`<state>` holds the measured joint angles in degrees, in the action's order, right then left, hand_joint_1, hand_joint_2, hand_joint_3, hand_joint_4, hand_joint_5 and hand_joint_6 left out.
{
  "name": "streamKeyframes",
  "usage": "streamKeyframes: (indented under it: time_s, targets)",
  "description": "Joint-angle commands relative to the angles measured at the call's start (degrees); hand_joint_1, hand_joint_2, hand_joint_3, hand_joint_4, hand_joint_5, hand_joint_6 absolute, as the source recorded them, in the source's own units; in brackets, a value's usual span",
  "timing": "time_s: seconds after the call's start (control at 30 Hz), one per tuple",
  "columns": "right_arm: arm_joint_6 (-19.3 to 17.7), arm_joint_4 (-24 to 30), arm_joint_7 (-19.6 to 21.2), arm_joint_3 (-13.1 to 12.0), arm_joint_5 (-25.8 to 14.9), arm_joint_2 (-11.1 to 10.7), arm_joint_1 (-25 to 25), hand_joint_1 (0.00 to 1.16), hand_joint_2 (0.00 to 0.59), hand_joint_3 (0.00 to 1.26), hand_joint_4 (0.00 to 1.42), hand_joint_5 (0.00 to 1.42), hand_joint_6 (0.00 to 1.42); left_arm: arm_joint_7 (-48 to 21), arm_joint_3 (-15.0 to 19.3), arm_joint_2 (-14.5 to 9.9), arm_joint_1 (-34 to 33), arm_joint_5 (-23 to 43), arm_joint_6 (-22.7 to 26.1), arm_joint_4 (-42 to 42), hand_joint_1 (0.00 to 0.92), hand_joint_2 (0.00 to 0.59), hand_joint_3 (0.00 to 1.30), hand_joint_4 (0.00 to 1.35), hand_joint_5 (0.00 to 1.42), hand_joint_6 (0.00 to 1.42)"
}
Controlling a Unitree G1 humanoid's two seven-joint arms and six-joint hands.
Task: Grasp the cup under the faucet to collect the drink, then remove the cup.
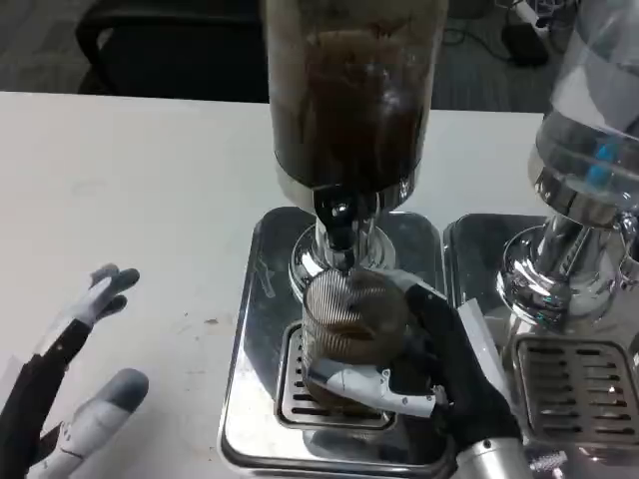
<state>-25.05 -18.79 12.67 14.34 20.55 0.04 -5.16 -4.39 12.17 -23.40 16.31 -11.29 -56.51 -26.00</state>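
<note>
Right hand (439, 369), lower centre-right of frame, grips the ribbed glass cup (351, 321) beneath the faucet (339, 232), above the drip tray (262, 299). Brown drink visible inside the cup. Left hand (75, 389), lower left, hovers above the tabletop (130, 200), fingers spread, holding nothing.

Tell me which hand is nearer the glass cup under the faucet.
Right. The right hand wraps around the glass cup on the drip tray. The left hand hovers apart above the table, well off to the cup's left.
</note>
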Motion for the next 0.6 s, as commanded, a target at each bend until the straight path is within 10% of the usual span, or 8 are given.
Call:
streamKeyframes:
  time_s: [0.03, 0.6]
  targets:
    - [-0.1, 0.9, 1.8, -0.4, 0.3, 0.6, -0.6, 1.08, 0.136, 0.66, 0.69, 0.76, 1.02, -0.2, -0.6, -0.8, -0.3, 0.9, 0.2, 0.1, 0.000, 0.135, 0.16, 0.00, 0.16, 0.06]
    - [0.5, 5.7, 5.5, -0.5, 4.0, -0.3, -3.3, 1.08, 0.118, 0.73, 0.80, 0.86, 1.17, -0.4, -2.9, -1.2, -1.2, 0.1, 0.6, -1.1, 0.000, 0.130, 0.15, 0.00, 0.16, 0.06]
